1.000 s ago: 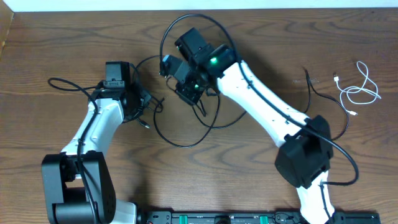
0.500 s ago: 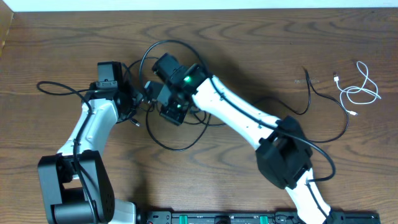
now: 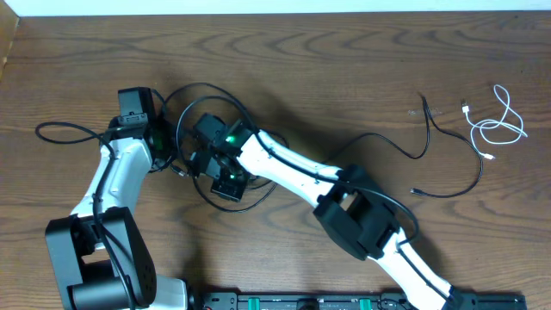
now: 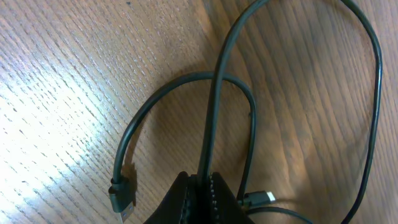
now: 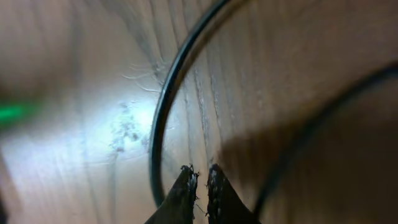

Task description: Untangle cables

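A long black cable (image 3: 200,89) lies in loops on the wooden table at centre left. My left gripper (image 3: 175,164) is shut on a strand of it (image 4: 214,106), pinched between the jaws at the bottom of the left wrist view. A USB plug (image 4: 122,194) and a second small plug (image 4: 260,198) lie beside the fingers. My right gripper (image 3: 222,188) sits inside the loops, jaws together with nothing seen between them (image 5: 200,180); a black strand (image 5: 163,106) passes just left of them. Another black cable (image 3: 430,146) and a short white cable (image 3: 498,126) lie apart at the right.
A black wire (image 3: 56,129) loops out left from the left arm. The right arm (image 3: 293,168) stretches across the middle of the table, its elbow (image 3: 357,215) near the front. The table's back edge (image 3: 275,12) runs along the top.
Both grippers have moved a little left, the right one also well toward the front, and the black cable loops have been dragged left with them. The right gripper is now much lower over the table.
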Robot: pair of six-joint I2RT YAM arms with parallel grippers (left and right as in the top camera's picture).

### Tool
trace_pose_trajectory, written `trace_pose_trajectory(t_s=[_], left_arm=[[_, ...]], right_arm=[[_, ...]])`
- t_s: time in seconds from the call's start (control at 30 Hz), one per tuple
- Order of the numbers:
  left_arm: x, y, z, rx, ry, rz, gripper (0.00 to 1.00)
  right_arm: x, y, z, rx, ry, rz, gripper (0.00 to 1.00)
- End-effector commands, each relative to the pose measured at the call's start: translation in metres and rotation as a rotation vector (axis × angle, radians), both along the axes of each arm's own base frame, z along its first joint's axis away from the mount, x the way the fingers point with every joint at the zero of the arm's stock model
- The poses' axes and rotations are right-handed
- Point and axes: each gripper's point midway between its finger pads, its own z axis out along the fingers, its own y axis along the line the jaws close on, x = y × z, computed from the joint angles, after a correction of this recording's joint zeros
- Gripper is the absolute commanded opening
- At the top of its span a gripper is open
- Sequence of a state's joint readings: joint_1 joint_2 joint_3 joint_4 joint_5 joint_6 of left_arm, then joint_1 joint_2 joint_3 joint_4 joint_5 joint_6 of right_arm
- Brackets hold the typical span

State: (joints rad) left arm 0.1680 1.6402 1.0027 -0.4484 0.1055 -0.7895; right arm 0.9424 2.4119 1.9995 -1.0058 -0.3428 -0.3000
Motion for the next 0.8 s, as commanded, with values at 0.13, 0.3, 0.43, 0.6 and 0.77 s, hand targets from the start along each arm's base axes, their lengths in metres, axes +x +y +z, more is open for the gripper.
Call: trace_pose_trajectory(t_s=[0.13,0.3,0.43,0.6,0.77], left_arm=[[-0.006,0.016,-0.003,-0.008,0.018,0.057,0.08],[-0.009,0.013,-0.004,-0.024,0.028,0.054,0.08],[-0.009,0.013,-0.005,-0.024,0.032,0.054,0.08],[-0.009,0.013,-0.005,-0.025,0.032,0.054,0.09],[-0.009,0.013,-0.005,-0.024,0.032,0.054,0.09]], right_arm=[[-0.011,-0.001,-0.022,-0.034,0.033,0.021,0.25],[-0.009,0.000,-0.015,-0.023,0.026,0.021,0.40],[-0.010,0.000,0.004,-0.009,0.013,0.034,0.46],[-0.017,0.007,0.029,0.034,-0.025,0.083,0.52],[-0.006,0.002,0.037,0.001,-0.125,0.091,0.58]])
